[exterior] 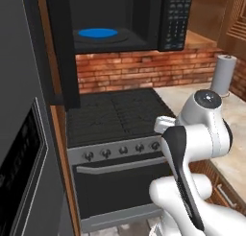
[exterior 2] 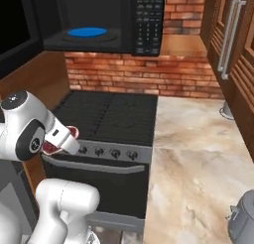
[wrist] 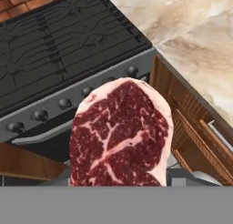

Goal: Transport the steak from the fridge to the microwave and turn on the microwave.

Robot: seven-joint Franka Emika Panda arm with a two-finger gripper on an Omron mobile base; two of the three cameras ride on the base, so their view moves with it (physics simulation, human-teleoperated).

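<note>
A raw red steak (wrist: pixel 120 134) with white marbling and a pale fat rim stands on edge at the bottom centre of the hand view. The black microwave (exterior: pixel 126 20) sits at the top of the left base view, door open, blue plate inside. The grey fridge (exterior: pixel 21 134) runs down that frame's left edge.

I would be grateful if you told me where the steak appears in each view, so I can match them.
Left base view: not seen there.
Right base view: steak at left, beside the arm.
Hand view: steak at lower centre.
Shared landmark: the stove.
</note>
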